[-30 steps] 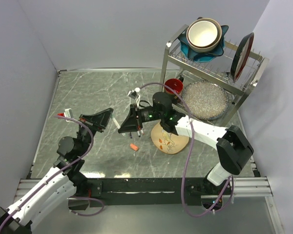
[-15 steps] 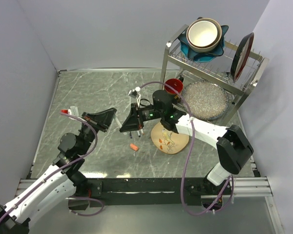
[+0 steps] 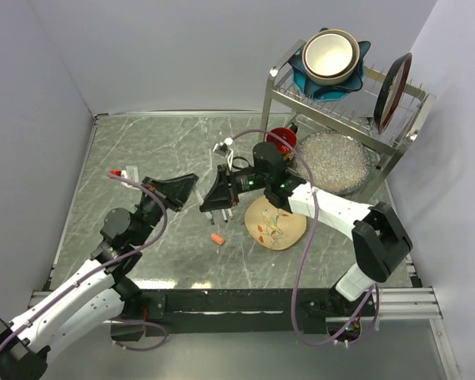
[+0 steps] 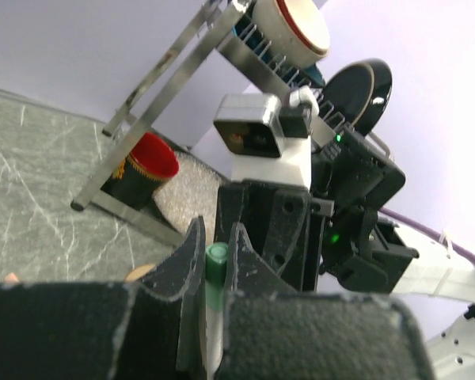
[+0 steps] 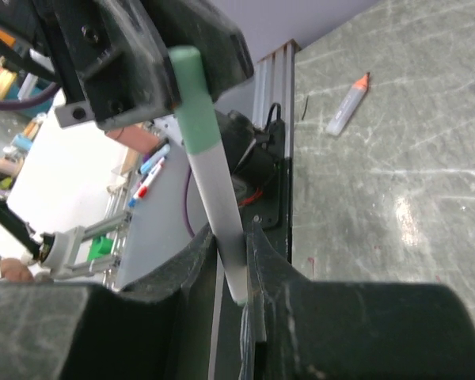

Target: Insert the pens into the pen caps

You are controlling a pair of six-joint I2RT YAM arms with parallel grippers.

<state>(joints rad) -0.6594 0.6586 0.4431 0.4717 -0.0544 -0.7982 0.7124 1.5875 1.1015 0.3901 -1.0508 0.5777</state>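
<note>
A white pen (image 5: 222,214) with a green pen cap (image 5: 191,103) on its far end spans the gap between my two grippers above the table. My right gripper (image 5: 236,257) (image 3: 207,203) is shut on the bare white end of the barrel. My left gripper (image 4: 215,247) (image 3: 191,186) is shut on the green cap (image 4: 215,261), whose end sticks out just past its fingertips. An orange-red pen cap (image 3: 217,238) lies on the marble just in front of the grippers. In the right wrist view a short grey stick with an orange-red tip (image 5: 347,105) lies on the table.
A metal dish rack (image 3: 273,103) stands at the back right with bowls (image 3: 330,55) on top and a dark plate (image 3: 392,91) on edge. Beside it are a red cup (image 3: 281,138) and a textured glass plate (image 3: 332,162). A patterned wooden plate (image 3: 275,224) lies under my right arm.
My left gripper has moved right, closing in on the right gripper. The right gripper has shifted a little to the right. The pen stays between them.
</note>
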